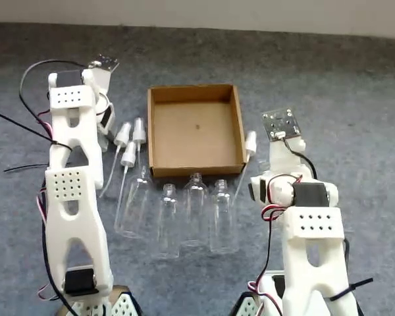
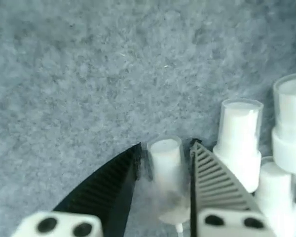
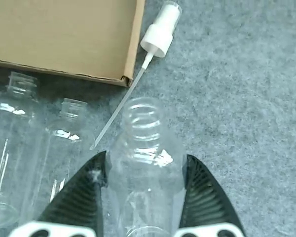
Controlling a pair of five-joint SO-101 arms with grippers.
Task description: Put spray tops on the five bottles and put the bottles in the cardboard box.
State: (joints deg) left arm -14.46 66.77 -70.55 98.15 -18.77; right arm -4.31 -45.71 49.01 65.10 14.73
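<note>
The left gripper [image 2: 165, 145] sits at the far left of the grey carpeted table [image 1: 329, 85]. Its black jaws stand close on either side of a white spray top with a clear cap [image 2: 165, 163], and a sliver of gap shows at each tip. Three more white spray tops [image 1: 128, 155] lie clustered just right of it, between the left arm and the left wall of the open brown cardboard box [image 1: 194, 131]. The right gripper [image 3: 145, 160] is just near of the box's near right corner, with its jaws pressed against the sides of a clear plastic bottle [image 3: 145, 185]. That bottle's open neck points far. Four other clear bottles [image 1: 195, 207] lie in a row to the left, their necks close to the box's near wall. A fifth spray top [image 1: 250, 141] lies just beside the box's right wall. Grey carpet stretches away beyond the box's far and right edges.
</note>
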